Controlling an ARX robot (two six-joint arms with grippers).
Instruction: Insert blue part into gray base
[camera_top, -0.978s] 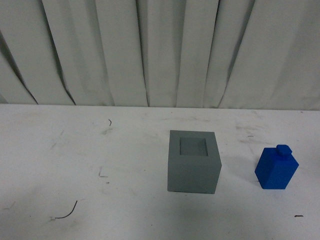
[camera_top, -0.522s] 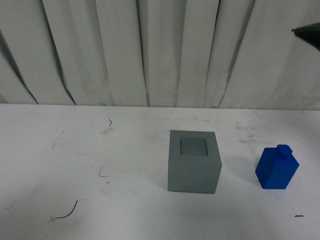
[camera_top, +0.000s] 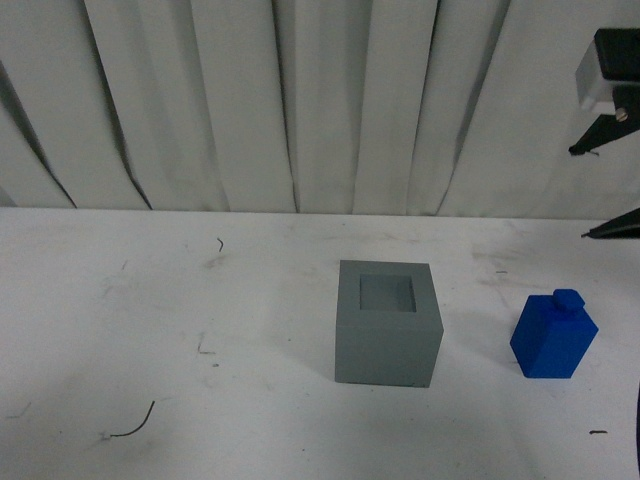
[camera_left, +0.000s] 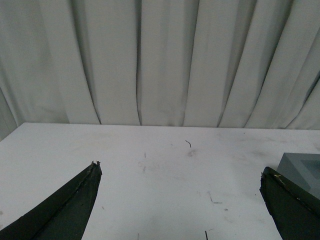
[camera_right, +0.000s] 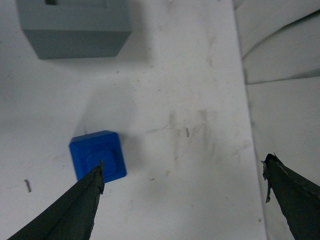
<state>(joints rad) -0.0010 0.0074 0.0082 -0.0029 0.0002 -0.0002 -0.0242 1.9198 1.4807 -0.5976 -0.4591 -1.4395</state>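
Claws gape empty: right claw (camera_right: 183, 164) above the blue part (camera_right: 97, 155), left claw (camera_left: 180, 169) over the table (camera_left: 150, 150).

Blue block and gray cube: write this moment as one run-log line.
blue block: upright on table, apart from gray cube | cube recess: empty | right gripper: open, above block | left gripper: open

You have a white table (camera_top: 150, 300), scuffed and smudged, carrying two things that stand apart: the gray base (camera_top: 388, 325) near the middle, recess facing up, and the blue part (camera_top: 553, 335) upright to its right. A thin dark curved strand (camera_top: 135, 425) lies toward the front left
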